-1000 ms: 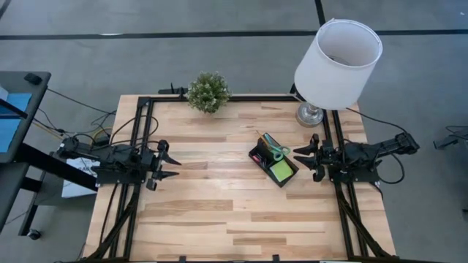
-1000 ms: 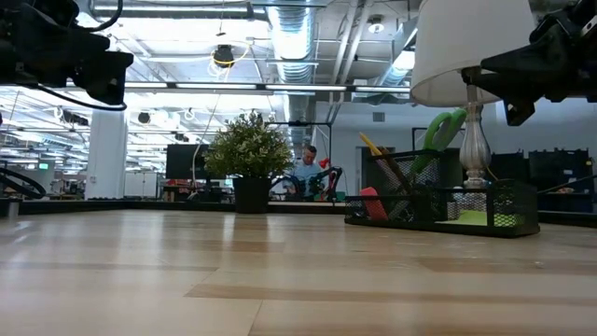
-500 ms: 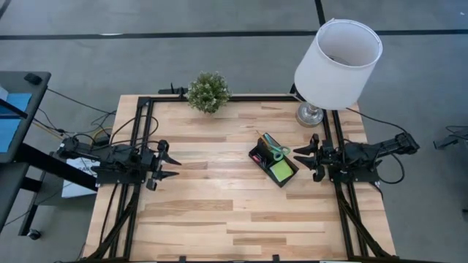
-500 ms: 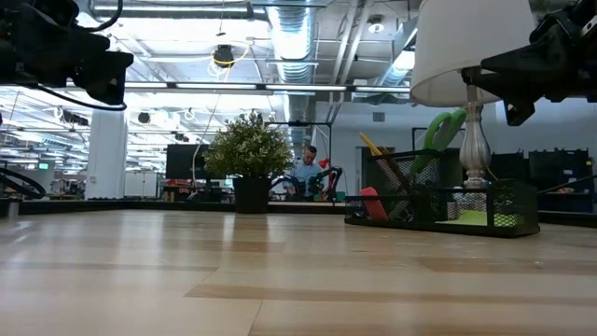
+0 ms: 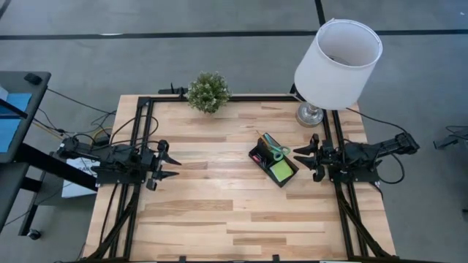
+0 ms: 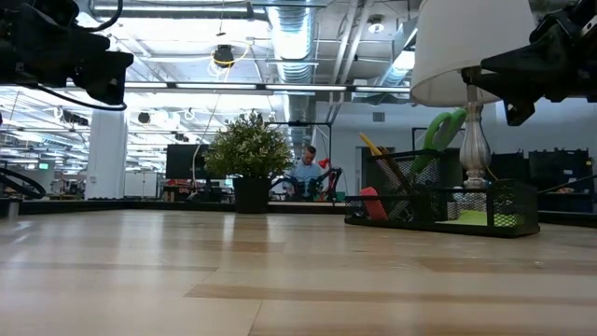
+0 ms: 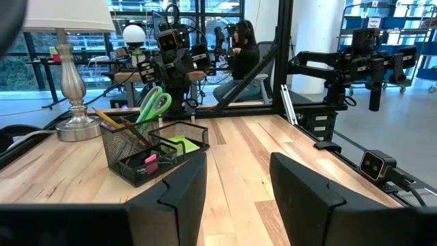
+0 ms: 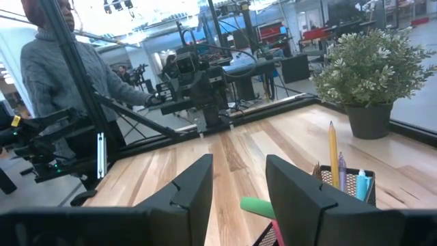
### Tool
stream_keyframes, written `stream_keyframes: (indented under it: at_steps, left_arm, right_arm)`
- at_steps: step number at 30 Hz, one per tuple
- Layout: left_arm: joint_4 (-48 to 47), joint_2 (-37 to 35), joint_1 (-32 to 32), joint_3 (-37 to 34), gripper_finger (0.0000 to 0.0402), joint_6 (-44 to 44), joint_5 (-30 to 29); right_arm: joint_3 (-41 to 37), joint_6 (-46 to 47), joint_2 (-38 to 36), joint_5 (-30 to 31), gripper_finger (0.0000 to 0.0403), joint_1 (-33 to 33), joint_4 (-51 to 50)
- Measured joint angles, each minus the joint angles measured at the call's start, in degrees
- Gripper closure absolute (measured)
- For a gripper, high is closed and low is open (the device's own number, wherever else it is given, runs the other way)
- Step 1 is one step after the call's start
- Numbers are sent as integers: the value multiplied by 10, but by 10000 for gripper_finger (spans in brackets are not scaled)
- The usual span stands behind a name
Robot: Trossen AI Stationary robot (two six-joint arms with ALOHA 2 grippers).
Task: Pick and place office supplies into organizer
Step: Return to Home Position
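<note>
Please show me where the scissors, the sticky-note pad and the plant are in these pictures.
scissors [image 5: 278,153]: high view, on the green handles.
sticky-note pad [image 5: 281,170]: high view, middle of its lime-green top.
plant [image 5: 208,92]: high view, middle of the leaves.

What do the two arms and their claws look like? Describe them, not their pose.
The left arm and right arm are matte black, blocky, trailing black cables. The left claw and right claw each carry two dark, angular, flat-faced fingers. No markings show.

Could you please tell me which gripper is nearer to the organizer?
Right. The right gripper sits just beside the organizer, not touching; the left gripper hovers well off on its other side.
</note>
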Motion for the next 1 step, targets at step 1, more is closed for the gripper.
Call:
stream_keyframes:
  at_steps: [1]
  left_arm:
    - [0,0,0,0,248,0,0]
  right_arm:
    - [0,0,0,0,274,0,0]
